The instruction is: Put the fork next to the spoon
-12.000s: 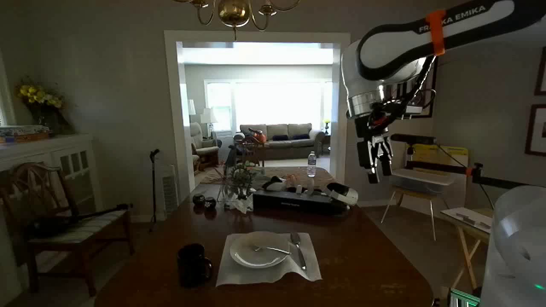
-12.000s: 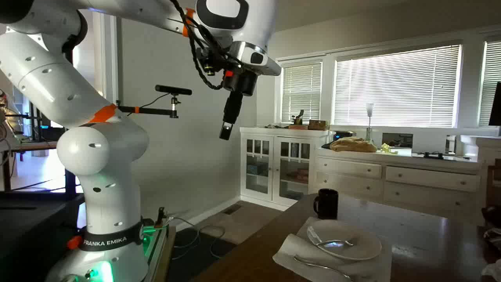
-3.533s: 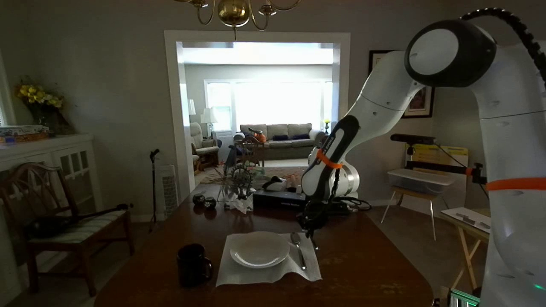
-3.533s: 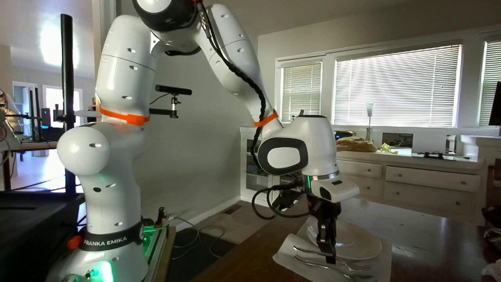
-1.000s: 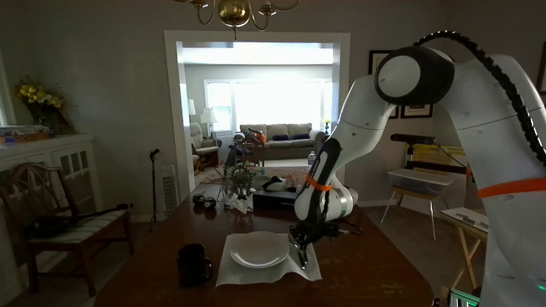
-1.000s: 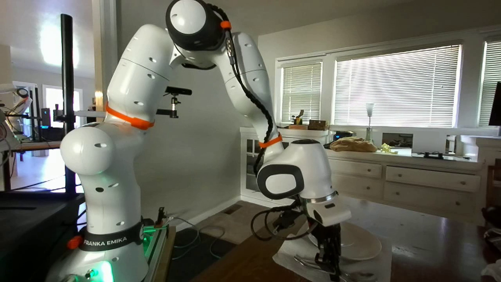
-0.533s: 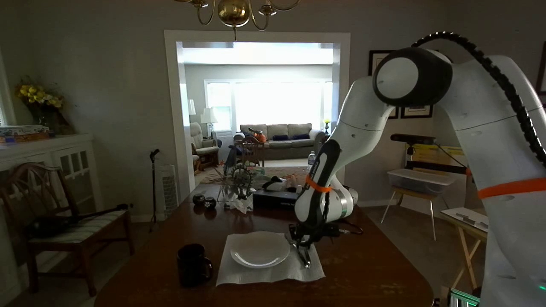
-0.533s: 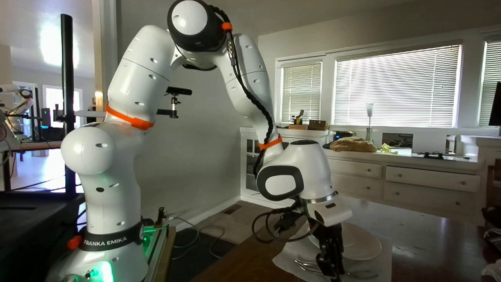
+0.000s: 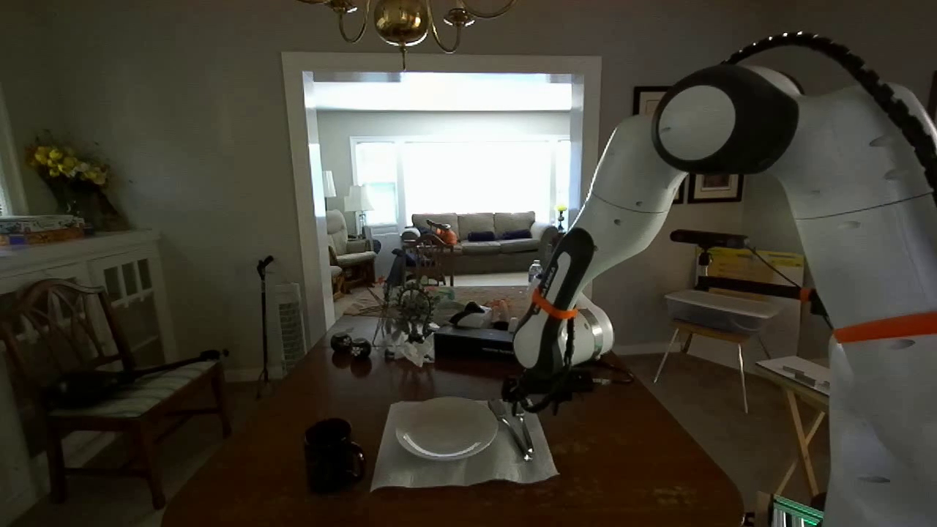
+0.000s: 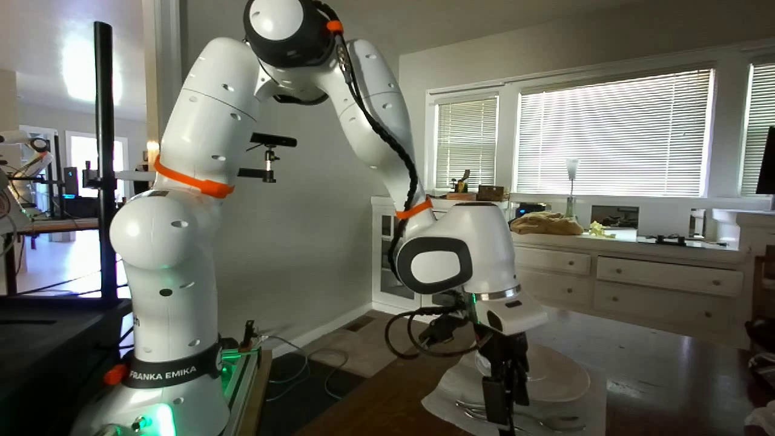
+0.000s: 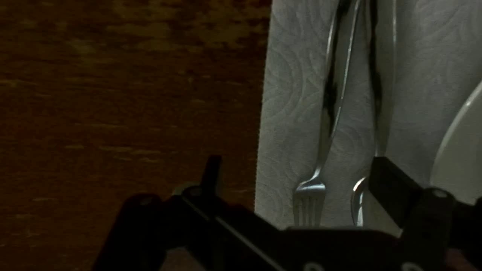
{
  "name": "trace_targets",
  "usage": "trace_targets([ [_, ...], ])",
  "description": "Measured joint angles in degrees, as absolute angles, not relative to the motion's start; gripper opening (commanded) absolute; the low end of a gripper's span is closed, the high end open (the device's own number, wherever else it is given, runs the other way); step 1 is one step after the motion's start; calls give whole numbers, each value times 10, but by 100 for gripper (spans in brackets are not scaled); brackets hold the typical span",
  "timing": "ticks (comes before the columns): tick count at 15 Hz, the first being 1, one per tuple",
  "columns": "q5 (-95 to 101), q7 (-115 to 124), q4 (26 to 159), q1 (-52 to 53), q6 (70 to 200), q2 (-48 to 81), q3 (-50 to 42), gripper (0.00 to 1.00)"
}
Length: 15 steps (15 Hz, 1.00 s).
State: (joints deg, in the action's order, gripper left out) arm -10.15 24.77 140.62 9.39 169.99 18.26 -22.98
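The silver fork (image 11: 309, 199) lies on the white paper napkin (image 11: 286, 94), tines partly hidden by the gripper in the wrist view. The spoon (image 11: 359, 201) lies beside it, between fork and white plate (image 11: 461, 158); a finger covers part of its bowl. Their handles converge at the far end. In an exterior view the fork (image 9: 524, 430) lies right of the spoon (image 9: 505, 416). My gripper (image 11: 295, 160) is open and empty above the utensils, fingers wide apart on either side of the fork. It also shows in both exterior views (image 9: 521, 408) (image 10: 505, 412).
A black mug (image 9: 329, 455) stands left of the napkin. The plate (image 9: 446, 432) is close beside the spoon. A black box (image 9: 474, 342), a glass vase with plants (image 9: 413, 311) and a water bottle (image 9: 535, 272) stand farther along the wooden table (image 9: 622, 454).
The fork lay on the plate at first, then hung in my gripper. Now it lies beside the spoon, released. My gripper has risen slightly. The napkin's front edge has flattened.
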Motion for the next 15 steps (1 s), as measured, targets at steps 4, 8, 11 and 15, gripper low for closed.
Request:
trace_targets([
  [4,-42,303,1407,148,1598,125,-292,100],
  [8,68,440,1385,124,1445,55,-268,100],
  [11,79,496,1364,70,1343,6,-202,100],
  [15,77,512,1355,23,1277,-38,-145,100],
])
